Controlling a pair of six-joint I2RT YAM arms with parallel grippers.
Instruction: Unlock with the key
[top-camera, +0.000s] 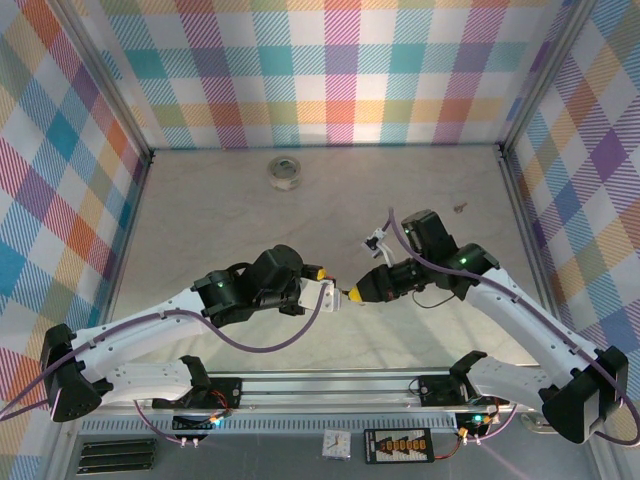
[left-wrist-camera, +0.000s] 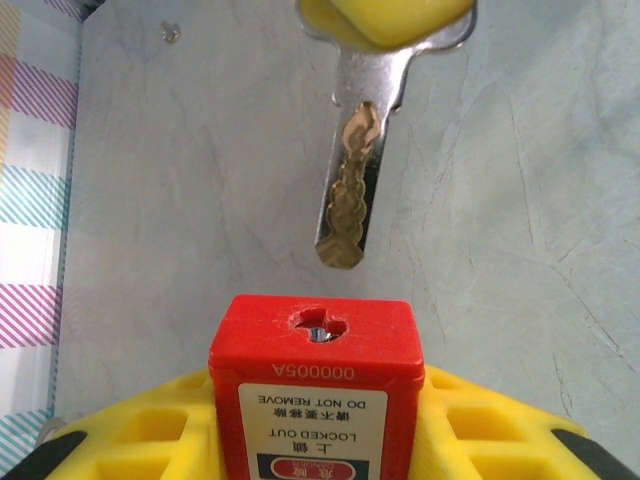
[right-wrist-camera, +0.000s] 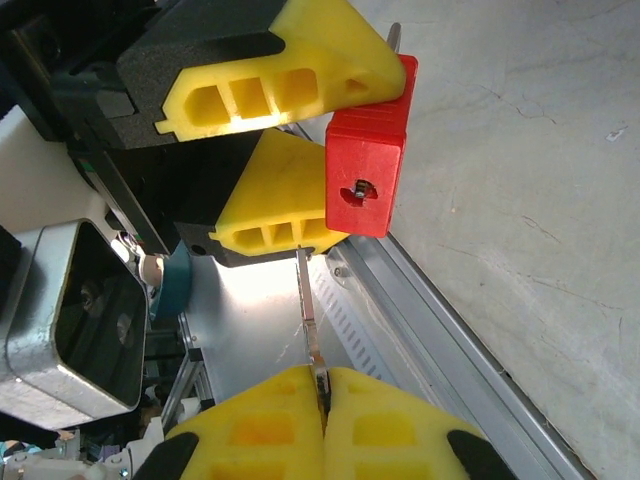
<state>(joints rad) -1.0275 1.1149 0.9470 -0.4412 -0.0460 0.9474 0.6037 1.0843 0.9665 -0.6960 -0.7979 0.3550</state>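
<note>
Pale marbled table (top-camera: 250, 210) under the red padlock (left-wrist-camera: 315, 345) — plaid walls (top-camera: 340, 70) around three sides.

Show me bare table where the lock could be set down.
Bare table lies between the tape roll and the left wall, and right of the roll toward the right wall. Crowded at centre front: the left end effector holds the lock facing the key in the right end effector.

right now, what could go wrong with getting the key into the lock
The key tip sits apart from the keyhole and looks tilted and off-line, so pushing in may jam it on the lock face. The right jaws pinch only the key's head, so a bump could twist it.
</note>
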